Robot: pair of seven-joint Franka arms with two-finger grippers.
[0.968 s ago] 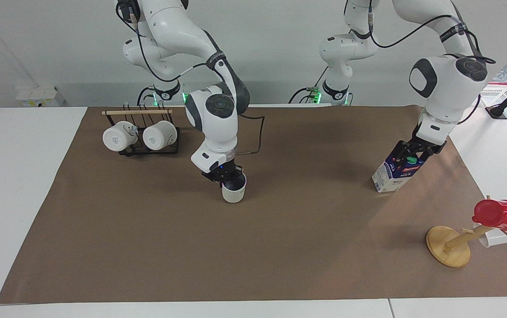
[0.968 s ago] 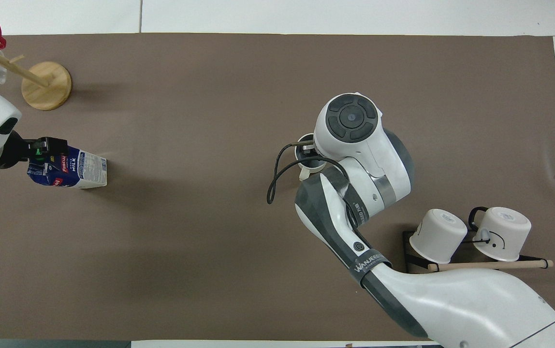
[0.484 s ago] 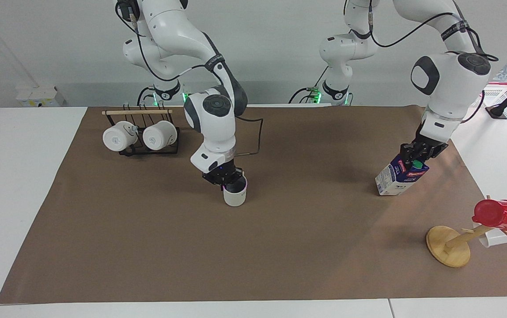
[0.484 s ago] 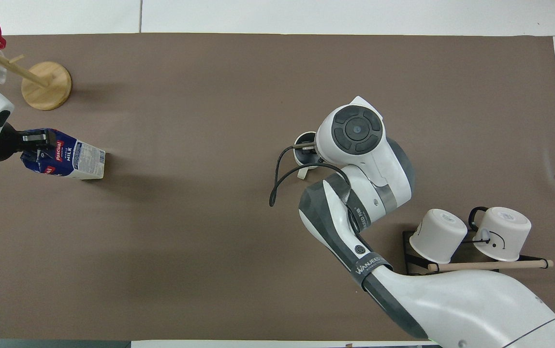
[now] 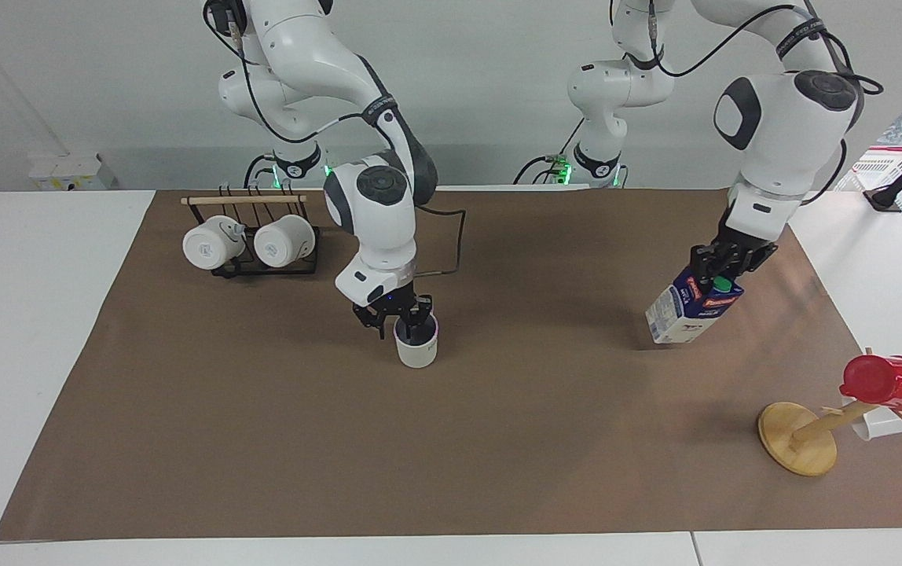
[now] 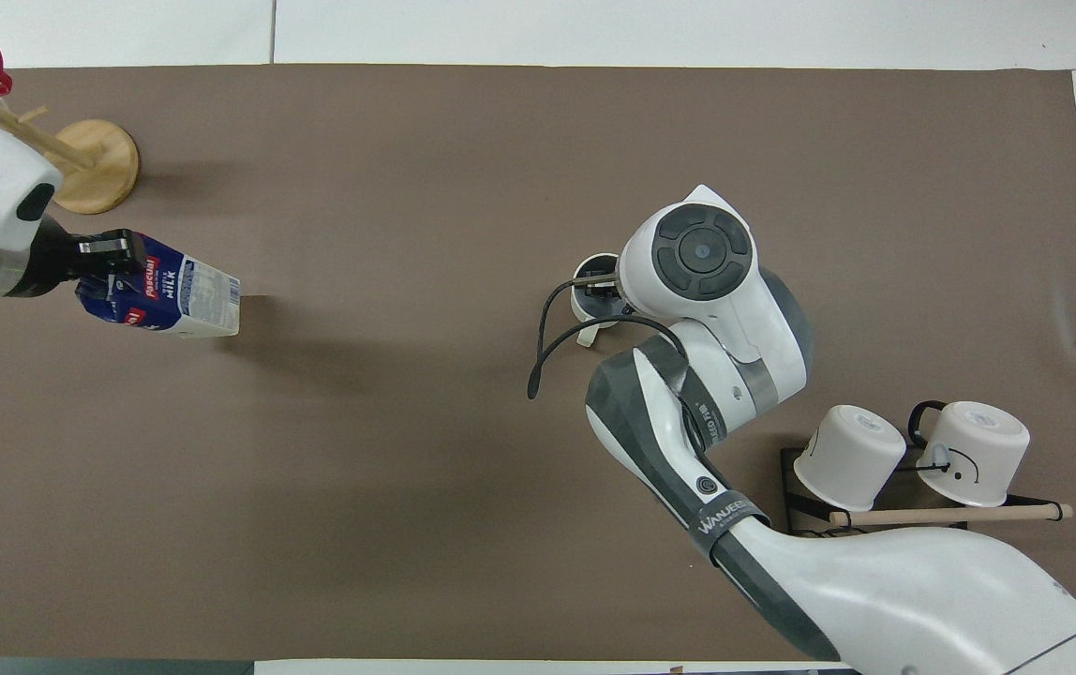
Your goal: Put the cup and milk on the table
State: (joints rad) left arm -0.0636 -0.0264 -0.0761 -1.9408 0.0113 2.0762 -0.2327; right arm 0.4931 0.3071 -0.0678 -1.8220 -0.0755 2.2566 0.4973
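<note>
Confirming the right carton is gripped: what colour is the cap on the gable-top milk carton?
Green, a round cap on the blue-and-white milk carton held by the left gripper; clearest in the facing view.

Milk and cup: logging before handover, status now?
Left pincer shut on milk, tilted, over the table. Right pincer open at cup, standing on table. Nothing in the way.

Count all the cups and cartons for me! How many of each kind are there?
Cream-white cup: 1, under the right gripper, the cup.
Brighter white mugs on the black rack: 2, and.
Red cup on the wooden stand: 1, white cup there: 1.
Milk cartons: 1, the milk, held tilted by the left gripper.
Total: 6.
</note>
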